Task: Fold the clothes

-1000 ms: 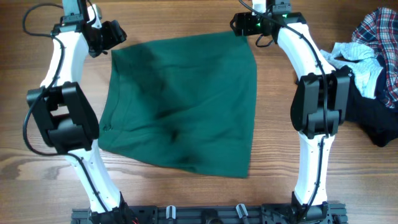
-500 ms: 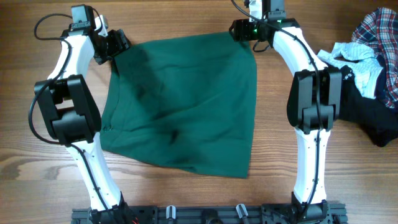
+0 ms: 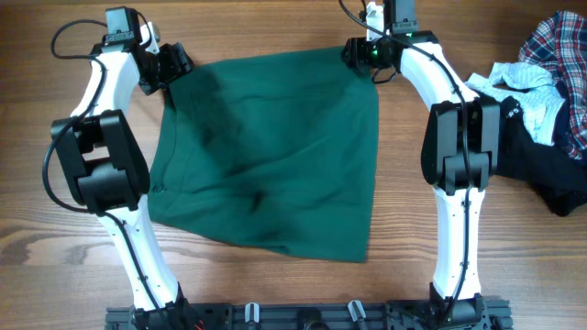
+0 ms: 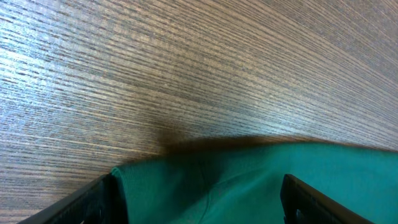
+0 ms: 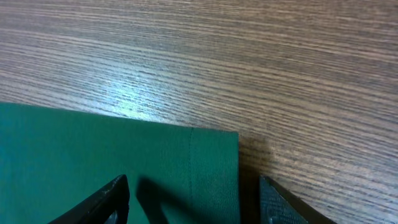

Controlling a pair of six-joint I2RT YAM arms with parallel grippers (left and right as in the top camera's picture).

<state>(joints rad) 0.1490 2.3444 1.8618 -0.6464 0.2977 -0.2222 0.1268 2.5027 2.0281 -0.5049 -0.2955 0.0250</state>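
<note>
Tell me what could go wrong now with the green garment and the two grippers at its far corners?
The right gripper straddles the very corner of the green garment; closing may catch only a thin edge, which could slip. The left gripper sits over a creased edge, so the fold may be uneven.

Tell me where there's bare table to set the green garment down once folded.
Bare wood lies between the right edge of the green garment and the right arm, in the strip of table beyond its far edge, and left of the left arm. Crowded: the right side, where the plaid shirt, white piece and black garment are heaped.
</note>
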